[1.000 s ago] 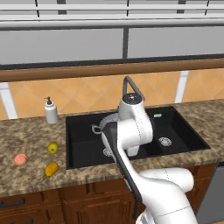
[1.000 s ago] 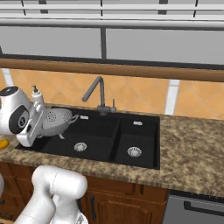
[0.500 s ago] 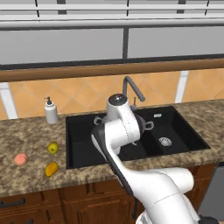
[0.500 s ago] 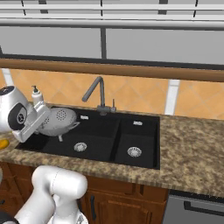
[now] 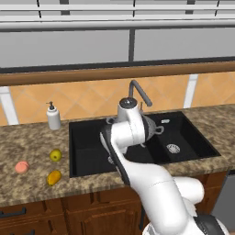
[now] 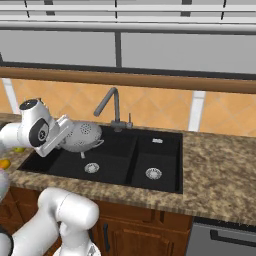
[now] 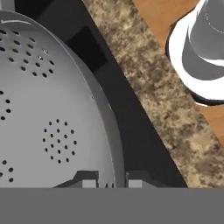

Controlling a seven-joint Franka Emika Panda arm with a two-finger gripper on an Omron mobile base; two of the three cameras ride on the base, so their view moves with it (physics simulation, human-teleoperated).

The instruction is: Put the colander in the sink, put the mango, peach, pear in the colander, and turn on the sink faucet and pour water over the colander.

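My gripper (image 7: 111, 180) is shut on the rim of the colander (image 7: 48, 109), a light grey perforated bowl. The colander (image 6: 82, 137) hangs tilted on its side above the large left basin of the black sink (image 6: 150, 150). In the left base view my arm hides most of the colander (image 5: 152, 128). The dark faucet (image 6: 113, 102) stands behind the basins with no water running. On the counter left of the sink lie the yellow-green pear (image 5: 55, 155), the pinkish peach (image 5: 21, 167) and the orange-yellow mango (image 5: 54, 177).
A white soap pump bottle (image 5: 53, 117) stands at the back left of the speckled counter (image 5: 27, 142). The smaller right basin (image 6: 152, 160) has a round silver drain. Wooden cabinet fronts run below the counter.
The arm has carried the colander to the right, from the sink's left edge to a spot over the large basin. The fruit has not moved.
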